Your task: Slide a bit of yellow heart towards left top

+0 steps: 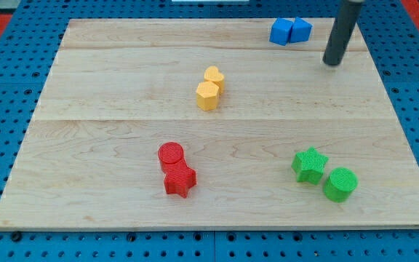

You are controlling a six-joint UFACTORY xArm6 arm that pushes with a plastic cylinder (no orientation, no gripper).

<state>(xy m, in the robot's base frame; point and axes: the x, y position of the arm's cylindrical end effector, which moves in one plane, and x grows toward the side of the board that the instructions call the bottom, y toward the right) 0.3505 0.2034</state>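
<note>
My tip [332, 63] rests on the far right part of the wooden worktop [108, 145], the dark rod rising out of the view's top edge. There is no claw on this arm, only the rod, so nothing can be said of jaws apart or together. The yellow heart [214, 76] sits a little beyond the middle of the worktop, and it touches the yellow hexagon block [207, 95], which lies just nearer and slightly to the left of it. The tip is well apart from both yellow blocks, off to their right and a little farther back. Just left of the rod, at the far edge, two blue blocks [290, 31] stand pressed together; their shapes are hard to make out. In the near part, left of centre, a red cylinder [171, 154] touches a red star [180, 179] just nearer than it. Near right, a green star [310, 164] touches a green cylinder [340, 183] to its right.
</note>
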